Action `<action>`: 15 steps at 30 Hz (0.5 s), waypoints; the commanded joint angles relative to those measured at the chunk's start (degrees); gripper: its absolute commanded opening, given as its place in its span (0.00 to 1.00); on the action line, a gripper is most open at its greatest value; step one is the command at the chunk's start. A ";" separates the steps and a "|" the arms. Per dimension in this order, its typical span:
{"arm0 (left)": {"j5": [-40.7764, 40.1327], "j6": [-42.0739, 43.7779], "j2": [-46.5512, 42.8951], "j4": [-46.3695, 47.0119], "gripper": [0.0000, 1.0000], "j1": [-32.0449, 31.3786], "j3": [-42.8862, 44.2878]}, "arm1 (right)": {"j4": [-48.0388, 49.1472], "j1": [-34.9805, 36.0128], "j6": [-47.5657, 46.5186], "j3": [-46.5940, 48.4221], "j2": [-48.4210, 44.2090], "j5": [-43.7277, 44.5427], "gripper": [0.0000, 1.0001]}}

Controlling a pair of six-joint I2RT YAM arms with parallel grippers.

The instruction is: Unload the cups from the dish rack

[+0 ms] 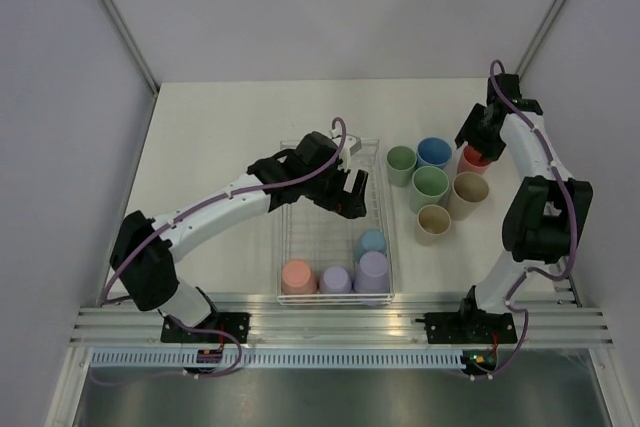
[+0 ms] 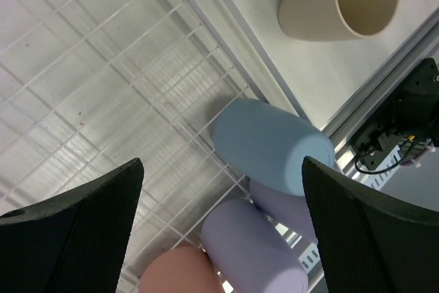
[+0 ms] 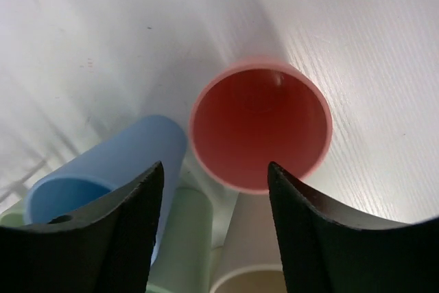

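The white wire dish rack (image 1: 284,209) lies mid-table. At its near end are several upside-down cups: salmon (image 1: 296,276), lavender (image 1: 335,279), lavender (image 1: 373,270) and blue (image 1: 371,242). My left gripper (image 1: 350,195) hangs open above the rack floor (image 2: 103,80), apart from the blue cup (image 2: 271,149), a lavender cup (image 2: 250,248) and the salmon cup (image 2: 180,272). My right gripper (image 1: 480,142) is open just above an upright salmon cup (image 3: 260,125) standing on the table, its fingers clear of the rim.
Right of the rack stand several upright cups: green (image 1: 401,164), blue (image 1: 434,153), green (image 1: 429,187), beige (image 1: 469,193) and beige (image 1: 433,224). The aluminium base rail (image 1: 340,322) runs along the near edge. Grey walls enclose the table on three sides.
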 commanded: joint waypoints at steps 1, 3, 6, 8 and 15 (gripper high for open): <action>0.72 3.44 3.38 2.66 0.98 -0.55 5.21 | -0.15 -0.16 1.35 0.63 -8.49 -1.74 0.69; 1.43 4.49 6.11 2.40 0.98 -0.90 6.36 | -0.94 -0.16 1.79 1.15 -10.79 -3.24 0.73; 6.08 6.69 8.92 1.35 0.97 -2.74 8.29 | -1.99 -0.16 1.80 1.68 -16.32 -4.03 0.82; 7.14 9.31 10.42 0.12 0.98 -4.32 9.09 | -2.17 -0.07 1.53 1.42 -18.61 -4.21 0.91; 6.18 12.40 15.34 -4.36 0.98 -8.81 11.99 | -3.84 0.55 -0.14 1.15 -25.83 -6.84 0.98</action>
